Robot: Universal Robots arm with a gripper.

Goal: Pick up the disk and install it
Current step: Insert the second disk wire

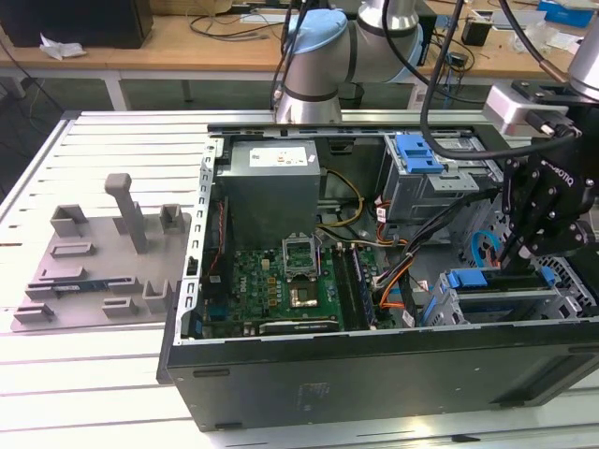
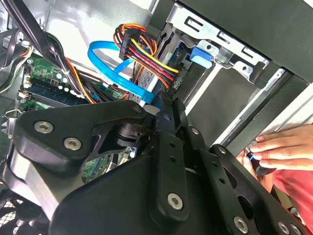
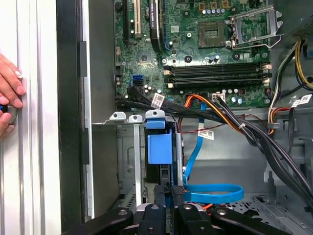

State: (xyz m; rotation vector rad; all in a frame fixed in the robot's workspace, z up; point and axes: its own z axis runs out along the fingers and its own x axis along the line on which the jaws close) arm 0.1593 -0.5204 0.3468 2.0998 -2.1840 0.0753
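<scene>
One open computer case lies on the surface, holding one green circuit board and one grey power box. Two blue drive trays show: one under the fingers, one farther off. One grey fixture plate lies well apart.

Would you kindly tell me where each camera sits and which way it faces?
Exterior view: off the arm, looking down into the open computer case; gripper over the drive cage at the exterior view's right.
First wrist view: on the arm, facing the motherboard; gripper.
Second wrist view: on the arm, behind the linkage, facing the cage.
Both wrist views share a person's hand and the blue cable.
</scene>
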